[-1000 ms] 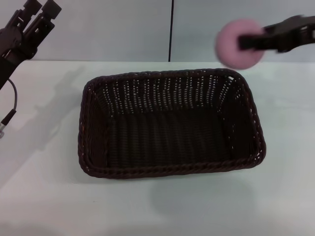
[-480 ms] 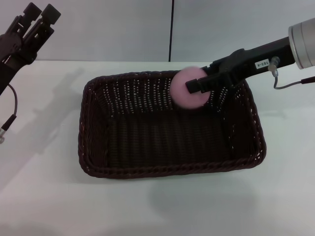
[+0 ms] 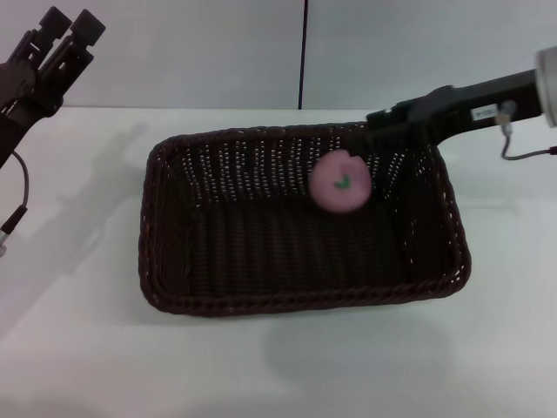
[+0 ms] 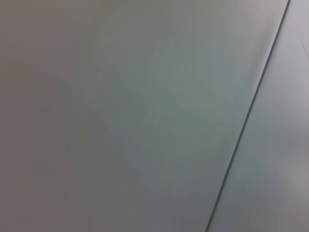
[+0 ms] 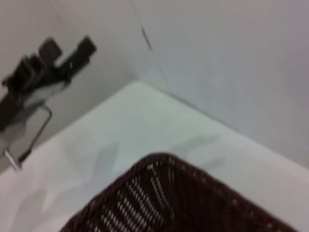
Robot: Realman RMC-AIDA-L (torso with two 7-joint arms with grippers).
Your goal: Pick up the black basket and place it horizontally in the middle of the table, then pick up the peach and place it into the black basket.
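Note:
The black basket (image 3: 305, 301) lies lengthwise across the middle of the white table (image 3: 78, 348). The pink peach (image 3: 340, 183), with its green leaf mark facing me, is blurred inside the basket near the far right wall, free of any gripper. My right gripper (image 3: 376, 132) is open and empty just above the basket's far right rim, up and to the right of the peach. My left gripper (image 3: 70, 19) is raised at the far left, open and empty. The right wrist view shows the basket's corner (image 5: 159, 193) and the left gripper (image 5: 65, 53) farther off.
A grey wall with a dark vertical seam (image 3: 305, 52) stands behind the table. A cable (image 3: 19, 196) hangs from the left arm over the table's left side. The left wrist view shows only wall.
The right gripper carried the peach from above the far right corner down into the basket, then let it go. The peach now sits lower, apart from the gripper, which has drawn back right.

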